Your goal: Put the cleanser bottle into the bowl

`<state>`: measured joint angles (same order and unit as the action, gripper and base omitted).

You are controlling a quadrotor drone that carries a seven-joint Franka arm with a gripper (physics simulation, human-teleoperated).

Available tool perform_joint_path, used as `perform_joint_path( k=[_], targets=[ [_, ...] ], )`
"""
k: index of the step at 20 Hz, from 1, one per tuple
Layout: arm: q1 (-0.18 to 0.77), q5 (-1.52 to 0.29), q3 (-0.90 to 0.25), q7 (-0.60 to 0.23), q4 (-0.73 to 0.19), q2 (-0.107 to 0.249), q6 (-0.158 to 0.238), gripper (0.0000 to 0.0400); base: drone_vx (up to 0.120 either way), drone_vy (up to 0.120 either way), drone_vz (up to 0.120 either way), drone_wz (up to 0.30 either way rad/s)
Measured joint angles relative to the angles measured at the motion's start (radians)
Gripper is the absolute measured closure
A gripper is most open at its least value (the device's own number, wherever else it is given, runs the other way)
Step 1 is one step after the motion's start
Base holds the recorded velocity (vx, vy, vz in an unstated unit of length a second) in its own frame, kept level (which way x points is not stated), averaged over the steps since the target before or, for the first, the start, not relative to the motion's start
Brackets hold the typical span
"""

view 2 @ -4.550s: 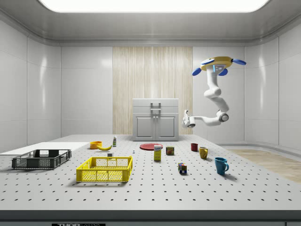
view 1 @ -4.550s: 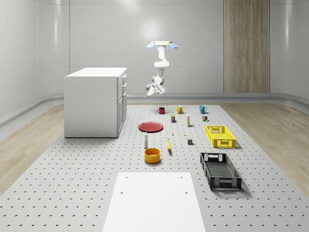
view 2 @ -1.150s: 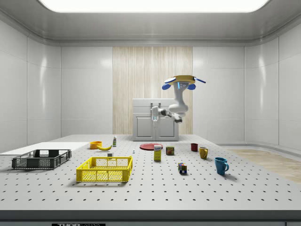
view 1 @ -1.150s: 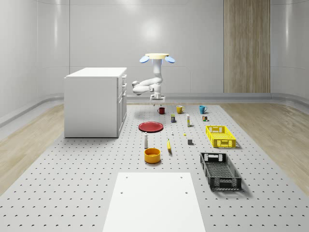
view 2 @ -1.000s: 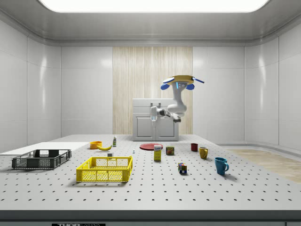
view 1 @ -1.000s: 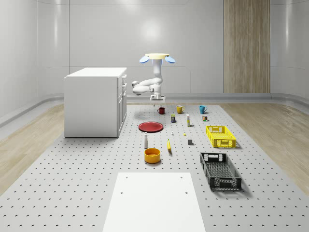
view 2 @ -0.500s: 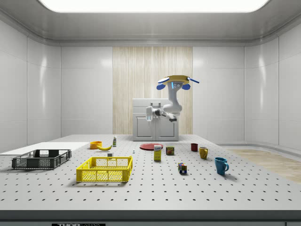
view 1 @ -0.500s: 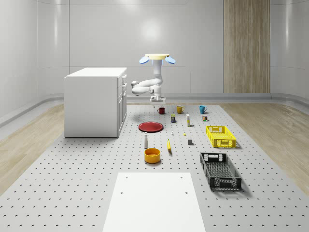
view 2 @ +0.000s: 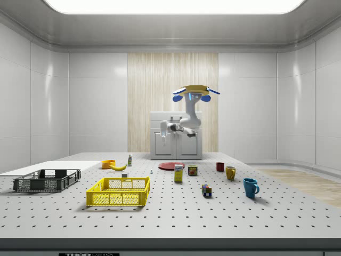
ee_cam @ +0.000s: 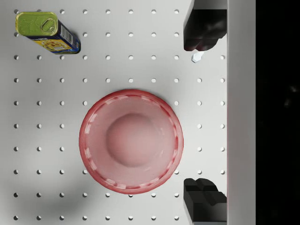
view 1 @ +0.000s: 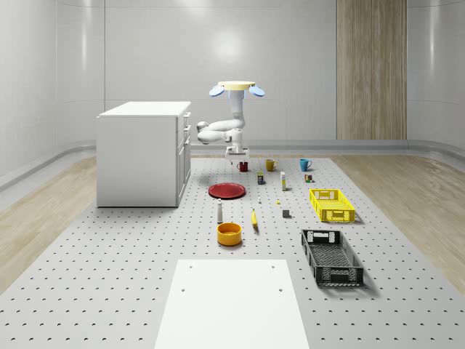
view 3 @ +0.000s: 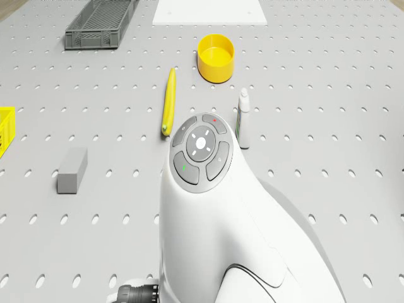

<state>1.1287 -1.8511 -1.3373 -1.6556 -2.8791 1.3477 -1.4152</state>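
The drone [view 1: 237, 87] hovers above the far part of the table [view 1: 131, 276], beside the white cabinet [view 1: 142, 153]; in the side view it now hangs in front of the cabinet, further toward that view's left than half a second ago and far from the right-hand spot it held 4.5 s ago; the arm is folded low under it, where earlier it hung stretched; the gripper [view 1: 237, 153] points down over the red plate [view 1: 227, 190], well above it; in the wrist view the plate [ee_cam: 131, 140] lies between the two dark fingers [ee_cam: 204, 28], which stand wide apart and hold nothing, and a yellow can [ee_cam: 46, 32] lies off to one side; the bottle [view 1: 219, 211] stands upright on the table, between the plate and the bowl [view 1: 229, 233], just beyond the bowl and not touching it, where it stood in all earlier frames; the drone view shows the bottle [view 3: 243, 120] upright beside the banana [view 3: 168, 101], with the bowl [view 3: 216, 58] past it and a grey block [view 3: 71, 170] off to the other side; the yellow crate [view 1: 332, 205], black crate [view 1: 331, 256] and mugs [view 1: 270, 165] have not moved.
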Motion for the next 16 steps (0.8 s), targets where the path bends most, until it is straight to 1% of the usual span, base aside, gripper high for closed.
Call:
perform_joint_path(
  k=[2,4,5,11,14,16],
  targets=[
    [0.002,0.003,-0.001,-0.001,0.000,0.006,-0.006,0.0000,0.120,0.000,-0.020,0.000],
    [0.003,0.006,-0.003,-0.003,0.001,0.013,-0.012,0.0000,0.120,0.000,-0.120,0.000],
    [0.004,0.007,-0.003,-0.004,0.001,0.016,-0.015,0.0000,0.120,0.000,-0.040,0.000],
    [0.009,0.015,-0.007,-0.008,0.002,0.034,-0.031,0.0000,0.120,0.000,0.000,0.000],
    [0.011,0.019,-0.009,-0.009,0.002,0.042,-0.039,0.0000,0.120,0.000,-0.093,0.000],
    [0.012,0.021,-0.010,-0.011,0.003,0.047,-0.044,0.0000,0.120,0.000,0.000,0.000]
  ],
)
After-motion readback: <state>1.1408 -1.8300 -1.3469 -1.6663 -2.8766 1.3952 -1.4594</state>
